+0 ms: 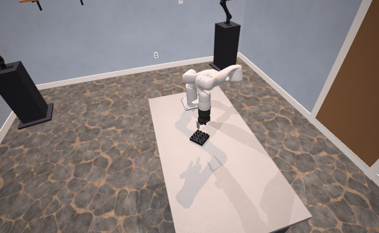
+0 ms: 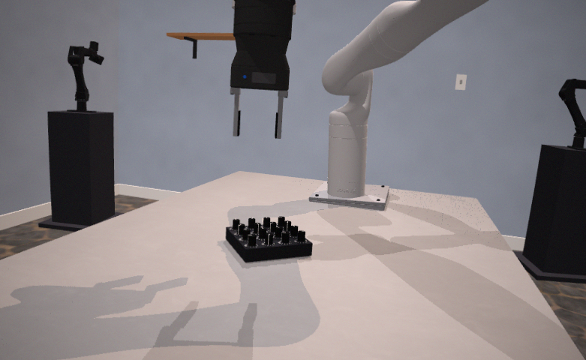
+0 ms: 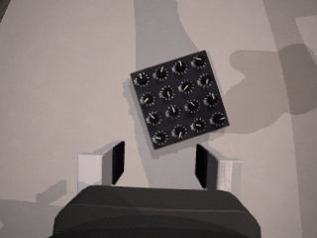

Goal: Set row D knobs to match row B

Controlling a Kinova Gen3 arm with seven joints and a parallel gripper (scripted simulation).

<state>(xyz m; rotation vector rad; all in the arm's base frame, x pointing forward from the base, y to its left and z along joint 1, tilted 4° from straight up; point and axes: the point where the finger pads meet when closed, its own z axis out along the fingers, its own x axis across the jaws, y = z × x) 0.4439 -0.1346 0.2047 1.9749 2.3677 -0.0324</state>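
Observation:
The black knob box [image 1: 196,142] [image 2: 277,254] [image 3: 173,79] stands flat on the table. Its names lie left of the knobs in the wrist view, so row D is the left column. There D1 [image 3: 142,79] and B1 [image 3: 180,67] both point up. D2 [image 3: 148,99] and B2 [image 3: 186,87] point lower left. D3 [image 3: 154,118] and B3 [image 3: 192,106] point upper left. D4 [image 3: 159,138] points left, slightly up; the line on B4 [image 3: 198,125] is nearly level, its outer end unclear. My gripper [image 2: 256,136] [image 3: 159,158] is open and empty, well above the box.
The white arm base [image 2: 347,156] stands on the table [image 1: 168,126] behind the box. Arm shadows cross the table. Dark pedestals [image 1: 225,43] [image 2: 80,165] carrying black arms stand off the table.

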